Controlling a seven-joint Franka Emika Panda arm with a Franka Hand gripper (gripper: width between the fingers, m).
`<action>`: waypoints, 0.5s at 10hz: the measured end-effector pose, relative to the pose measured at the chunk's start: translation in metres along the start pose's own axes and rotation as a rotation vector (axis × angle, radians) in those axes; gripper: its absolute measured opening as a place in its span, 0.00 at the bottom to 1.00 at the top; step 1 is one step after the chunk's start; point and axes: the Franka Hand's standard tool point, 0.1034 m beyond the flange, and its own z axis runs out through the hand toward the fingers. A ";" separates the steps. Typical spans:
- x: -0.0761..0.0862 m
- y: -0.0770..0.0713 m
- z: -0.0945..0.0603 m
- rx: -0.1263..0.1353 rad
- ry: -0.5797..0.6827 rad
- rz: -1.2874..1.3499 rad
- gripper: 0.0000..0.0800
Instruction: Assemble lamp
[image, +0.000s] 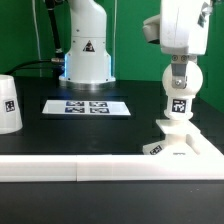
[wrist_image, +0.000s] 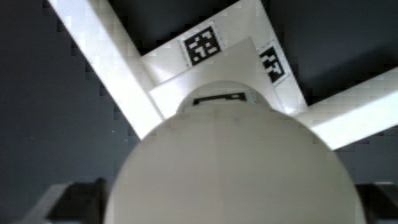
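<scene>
The white ball-shaped bulb (image: 180, 90) stands upright with its tagged stem in the flat square base (image: 178, 146) at the exterior view's right, next to the white front rail. My gripper (image: 179, 68) is open around the bulb's upper part from above. In the wrist view the bulb (wrist_image: 228, 160) fills the foreground between the fingers; the base (wrist_image: 231, 50) with its tags lies beyond it. The tapered shade (image: 8, 104) stands alone at the exterior view's left edge, far from the gripper.
The marker board (image: 87, 106) lies flat on the dark table in the middle. The white robot pedestal (image: 86, 45) stands behind it. A white rail (image: 70, 168) runs along the table's front edge.
</scene>
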 end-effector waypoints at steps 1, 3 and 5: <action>0.000 0.000 0.000 0.000 0.000 0.002 0.72; -0.001 0.000 0.000 -0.001 0.000 0.042 0.72; -0.001 0.001 0.000 0.000 0.004 0.150 0.72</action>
